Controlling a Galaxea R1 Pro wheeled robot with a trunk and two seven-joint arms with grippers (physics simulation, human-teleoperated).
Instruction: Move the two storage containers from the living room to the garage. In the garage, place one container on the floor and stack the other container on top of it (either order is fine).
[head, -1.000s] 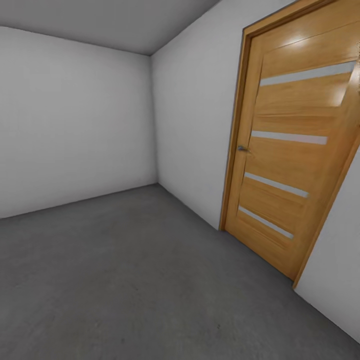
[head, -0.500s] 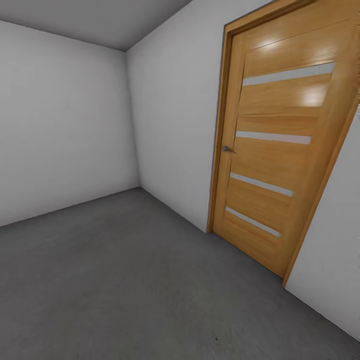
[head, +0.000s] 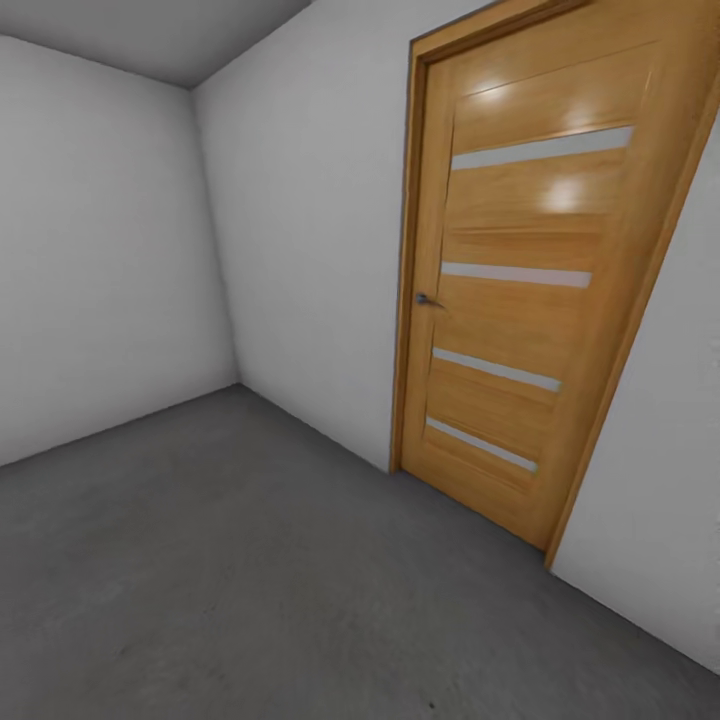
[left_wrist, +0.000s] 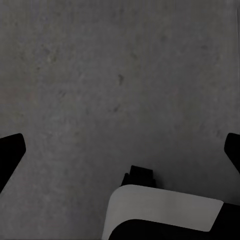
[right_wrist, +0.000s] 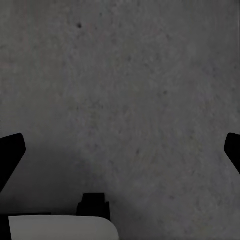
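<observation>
Both claws spread wide and empty, the left gripper (left_wrist: 120, 145) and right gripper (right_wrist: 120, 145) hang over bare garage floor (head: 250, 560); no containers here. Risk: clipping the closed wooden door (head: 520, 290) at right while turning.

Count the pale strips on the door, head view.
4, stacked down the door: one near the top, one at handle height, one below that, one lowest. The door's upper edge is partly in view, with no other strip above.
</observation>
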